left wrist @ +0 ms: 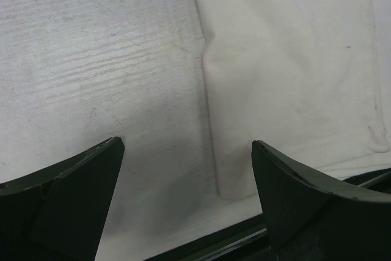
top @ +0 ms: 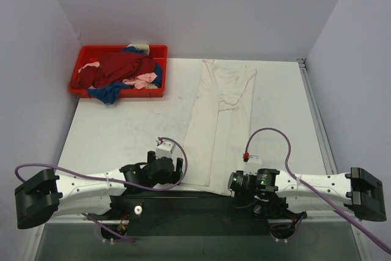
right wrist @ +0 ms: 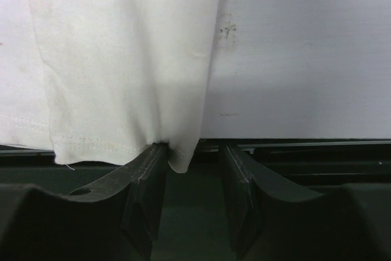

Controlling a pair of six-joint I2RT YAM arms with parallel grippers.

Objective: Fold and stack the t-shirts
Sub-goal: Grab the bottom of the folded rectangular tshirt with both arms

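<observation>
Right gripper (right wrist: pixel 192 151) sits lowest in the right wrist frame: fingers at a narrow gap, not pinching anything. Hem corner of the cream-white t-shirt (right wrist: pixel 122 59) hangs over the near table (right wrist: pixel 305 59) edge, touching the inner face of the finger at frame left. The other finger is clear of the cloth.

Left gripper (left wrist: pixel 186 143): fingers spread wide, holding nothing. It hovers over the shirt's left folded edge near the hem; bare table is under the frame-left finger, cloth towards the frame-right one.

Top view: the cream-white shirt lies as a long narrow strip down the centre of the frame, running from the far table edge to the near edge. Its hem end lies between the two grippers.

Red tray (top: pixel 78 65) is in the upper left, at the far left corner of the table. It holds a crumpled heap: dark red t-shirt (top: pixel 125 65) on top, blue t-shirt (top: pixel 109 94) spilling over the front rim, pale pink t-shirt (top: pixel 143 80) at centre-right.
</observation>
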